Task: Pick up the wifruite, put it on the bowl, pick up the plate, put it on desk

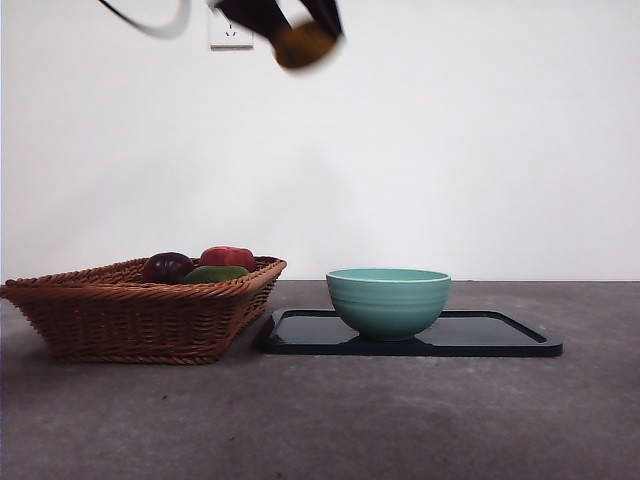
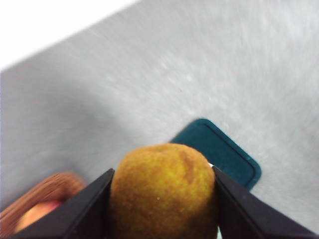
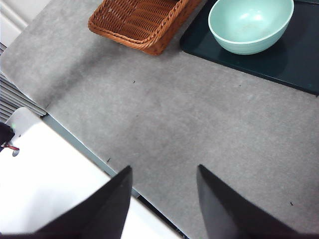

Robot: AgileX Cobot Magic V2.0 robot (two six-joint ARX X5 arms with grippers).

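1. Wicker basket point(image 1: 140, 315) sits on the left of the desk point(image 1: 330, 420). It holds a dark purple fruit point(image 1: 167, 266), a green one point(image 1: 215, 273) and a red one point(image 1: 228, 256).
2. Left gripper point(image 1: 300, 35) is high up near the top edge of the front view, above the gap between basket and tray, blurred.
3. Its jaws pinch a brown fuzzy kiwi point(image 2: 163, 194) from both sides; the wrist view shows the fruit filling the gap between them. In the front view the kiwi point(image 1: 305, 45) hangs in the air, well above everything on the desk.
4. Dark tray point(image 1: 500, 335) lies flat on the desk just right of the basket, near it; whether they touch I cannot tell.
5. Teal-green bowl point(image 1: 388, 300) stands upright on the left half of the tray. It looks empty in the right wrist view point(image 3: 250, 22).
6. Right gripper point(image 3: 162, 199) waits over bare desk near the table edge, well apart from bowl and basket, jaws spread with nothing between them.
7. Wall socket point(image 1: 230, 35) is on the white wall behind the left gripper.
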